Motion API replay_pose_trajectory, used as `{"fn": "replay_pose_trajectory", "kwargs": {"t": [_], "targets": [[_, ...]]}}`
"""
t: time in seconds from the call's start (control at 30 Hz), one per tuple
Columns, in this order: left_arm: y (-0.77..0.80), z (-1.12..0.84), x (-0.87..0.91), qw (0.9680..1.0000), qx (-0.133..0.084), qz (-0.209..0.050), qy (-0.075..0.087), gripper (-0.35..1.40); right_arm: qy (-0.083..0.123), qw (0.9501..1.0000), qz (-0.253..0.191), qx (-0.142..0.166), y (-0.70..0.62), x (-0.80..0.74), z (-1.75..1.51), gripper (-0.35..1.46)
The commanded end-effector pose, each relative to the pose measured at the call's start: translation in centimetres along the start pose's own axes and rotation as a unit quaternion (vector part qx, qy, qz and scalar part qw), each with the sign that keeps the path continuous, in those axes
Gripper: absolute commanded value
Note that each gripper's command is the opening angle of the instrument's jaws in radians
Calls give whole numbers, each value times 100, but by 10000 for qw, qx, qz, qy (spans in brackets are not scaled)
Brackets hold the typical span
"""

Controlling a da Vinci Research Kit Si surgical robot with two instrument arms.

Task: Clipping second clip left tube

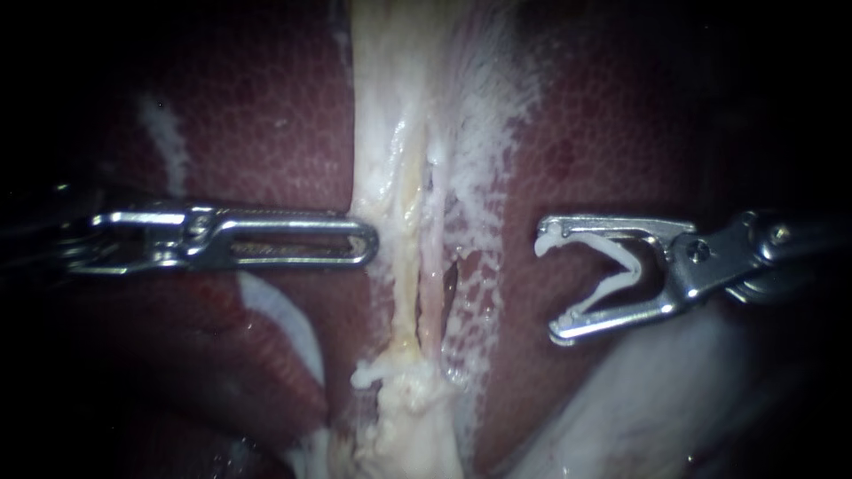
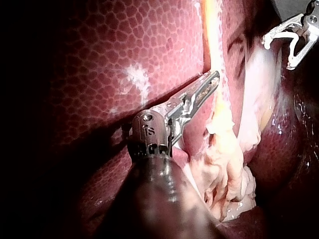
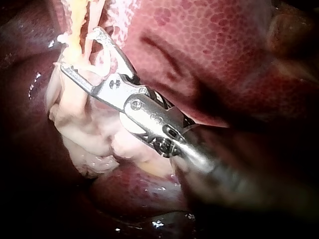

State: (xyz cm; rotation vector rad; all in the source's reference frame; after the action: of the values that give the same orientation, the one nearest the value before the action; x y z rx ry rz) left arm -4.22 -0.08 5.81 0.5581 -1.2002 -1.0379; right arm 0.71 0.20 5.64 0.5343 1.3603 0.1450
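Observation:
Two thin tubes run side by side down the pale tissue band: the yellowish left tube (image 1: 402, 275) and the pinker right tube (image 1: 431, 284). A white clip shows on the lower end of the left tube. My left instrument (image 1: 366, 241) comes in level, its slotted jaws lying together with the tip against the band's left edge, also in the left wrist view (image 2: 214, 77). My right instrument (image 1: 550, 287) stands right of the tubes, apart from them. Its jaws are spread wide and hold a white V-shaped clip (image 1: 621, 266). In the right wrist view the right instrument (image 3: 79, 50) points at the tubes.
Dark red liver (image 1: 266, 115) lies on both sides of the band. A ragged pale lump of tissue (image 1: 408, 417) hangs where the tubes end. A smooth dark red fold (image 1: 222, 355) sits under my left instrument.

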Motion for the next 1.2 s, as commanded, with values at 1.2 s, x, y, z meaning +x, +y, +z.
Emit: {"fn": "replay_pose_trajectory", "kwargs": {"t": [1.2], "targets": [[-49, -55, -54, 9997, 118, -195, -109, -35, -6, 9960, 847, 282, -6, -75, 127, 58]]}}
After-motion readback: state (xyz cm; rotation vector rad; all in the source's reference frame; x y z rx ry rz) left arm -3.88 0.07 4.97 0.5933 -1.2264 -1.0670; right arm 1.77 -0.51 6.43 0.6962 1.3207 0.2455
